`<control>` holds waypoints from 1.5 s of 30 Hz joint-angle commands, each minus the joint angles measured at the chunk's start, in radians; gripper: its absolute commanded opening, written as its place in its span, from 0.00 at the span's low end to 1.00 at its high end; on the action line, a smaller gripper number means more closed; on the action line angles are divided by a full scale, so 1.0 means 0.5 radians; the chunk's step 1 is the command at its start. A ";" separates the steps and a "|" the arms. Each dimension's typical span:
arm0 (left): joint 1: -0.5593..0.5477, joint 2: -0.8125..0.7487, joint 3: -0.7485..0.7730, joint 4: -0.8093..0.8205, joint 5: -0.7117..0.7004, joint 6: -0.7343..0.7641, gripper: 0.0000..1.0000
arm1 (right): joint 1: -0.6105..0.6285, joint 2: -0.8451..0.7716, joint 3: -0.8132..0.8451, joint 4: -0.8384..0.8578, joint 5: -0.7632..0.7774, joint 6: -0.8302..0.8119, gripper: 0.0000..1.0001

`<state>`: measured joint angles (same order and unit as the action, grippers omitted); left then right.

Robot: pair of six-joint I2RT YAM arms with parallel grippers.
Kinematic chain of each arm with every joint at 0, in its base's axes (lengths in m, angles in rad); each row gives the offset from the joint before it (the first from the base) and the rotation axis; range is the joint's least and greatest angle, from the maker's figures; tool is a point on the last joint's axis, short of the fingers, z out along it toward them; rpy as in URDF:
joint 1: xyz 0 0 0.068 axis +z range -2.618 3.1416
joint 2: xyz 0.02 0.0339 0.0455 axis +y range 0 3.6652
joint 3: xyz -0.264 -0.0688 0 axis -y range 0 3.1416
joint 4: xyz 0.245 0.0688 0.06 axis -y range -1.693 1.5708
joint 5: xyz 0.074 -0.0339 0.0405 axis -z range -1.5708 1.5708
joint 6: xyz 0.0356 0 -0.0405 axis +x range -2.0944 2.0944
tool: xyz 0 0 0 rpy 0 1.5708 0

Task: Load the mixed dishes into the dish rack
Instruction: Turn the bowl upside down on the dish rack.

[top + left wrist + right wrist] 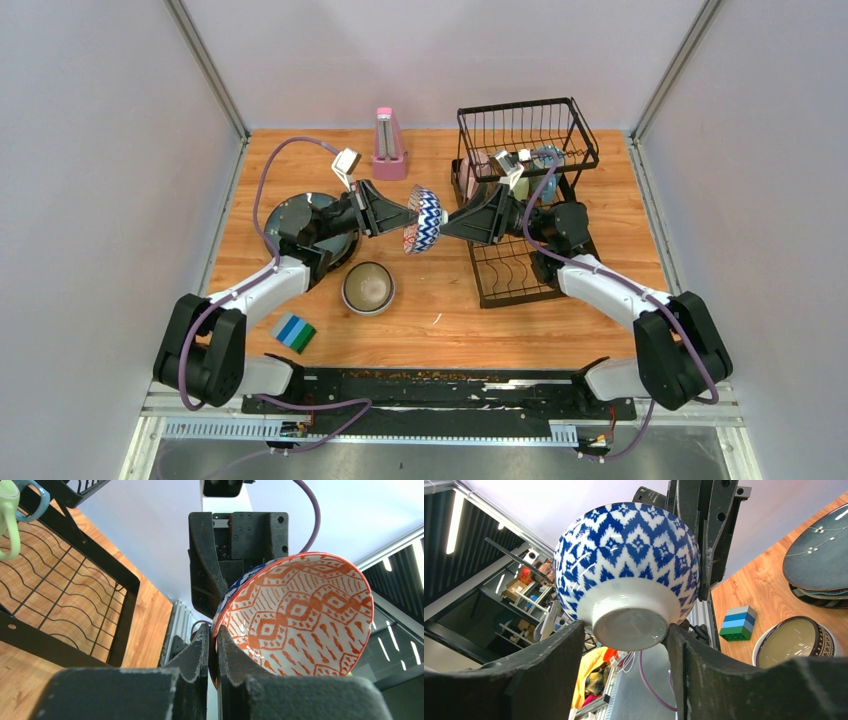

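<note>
Blue-patterned bowl (428, 221) pinched by left tool (410, 218), right tool (447, 224) straddling its base.

- Overhead shot is bright and even, soft light from above, only faint shadows under the arms on the wooden table (430, 300).
- Left wrist cam: sharp on the red bowl (300, 615), but the near fingers (195, 660) are a blurry dark mass.
- Right wrist cam: glossy highlights on the blue bowl (624, 555), strip lights (451, 525) glaring upper left, background soft.
</note>
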<state>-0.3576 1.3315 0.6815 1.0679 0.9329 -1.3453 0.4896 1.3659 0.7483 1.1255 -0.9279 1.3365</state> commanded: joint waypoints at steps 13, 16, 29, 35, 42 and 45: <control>0.007 0.007 0.005 0.152 -0.035 -0.018 0.00 | 0.012 0.009 0.074 0.164 0.038 0.027 0.17; 0.007 0.012 0.000 0.152 -0.032 -0.016 0.00 | 0.012 0.000 0.066 0.145 0.053 0.024 0.12; 0.007 0.000 -0.003 0.161 -0.031 -0.018 0.00 | 0.011 -0.036 0.068 0.020 0.110 -0.021 0.67; 0.007 0.005 -0.001 0.164 -0.032 -0.021 0.00 | 0.009 -0.035 0.053 0.039 0.116 -0.010 0.55; 0.007 0.003 -0.007 0.168 -0.028 -0.022 0.00 | 0.012 -0.026 0.062 0.041 0.104 -0.009 0.37; 0.007 0.010 -0.010 0.165 -0.028 -0.024 0.00 | 0.009 -0.029 0.051 0.034 0.116 -0.014 0.31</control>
<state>-0.3534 1.3338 0.6735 1.0943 0.9318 -1.3640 0.4896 1.3716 0.7483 1.1263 -0.8982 1.3411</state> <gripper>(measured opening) 0.104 0.516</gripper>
